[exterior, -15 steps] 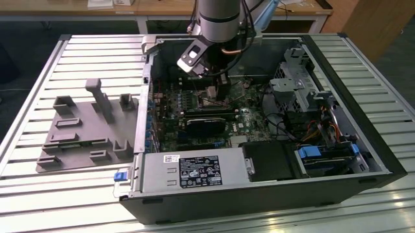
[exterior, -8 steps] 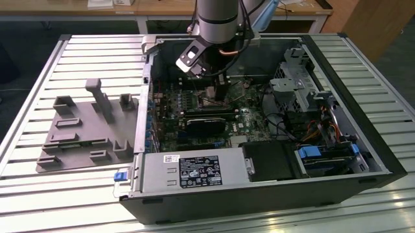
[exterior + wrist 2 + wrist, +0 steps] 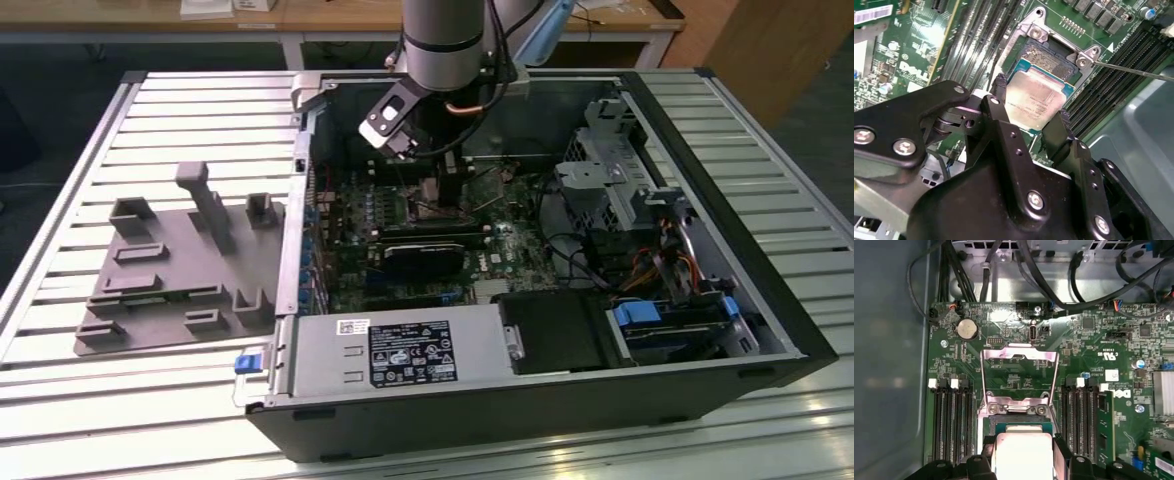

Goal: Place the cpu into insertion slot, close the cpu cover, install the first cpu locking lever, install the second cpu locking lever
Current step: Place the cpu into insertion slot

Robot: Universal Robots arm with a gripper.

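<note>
In both wrist views my gripper (image 3: 1030, 101) is shut on the cpu (image 3: 1038, 92), a pale silver square with a green edge, held by two opposite sides. Black fingers (image 3: 1061, 452) flank the cpu (image 3: 1021, 452). It sits low over the insertion slot (image 3: 1048, 56), covering the part nearer me; I cannot tell whether it rests in it. The dark far part of the insertion slot (image 3: 1019, 424) still shows. The cpu cover (image 3: 1019, 356) stands swung up, open, behind the socket. A thin metal locking lever (image 3: 1134, 73) sticks out sideways. In the exterior view the gripper (image 3: 430, 178) reaches down into the computer case.
Rows of black memory slots (image 3: 951, 420) run on both sides of the socket. A black card (image 3: 427, 255) lies across the green motherboard (image 3: 350, 215). Cables (image 3: 1054, 280), a drive cage (image 3: 614, 165) and a power supply (image 3: 387, 355) crowd the case. A grey fixture (image 3: 180, 265) lies outside it.
</note>
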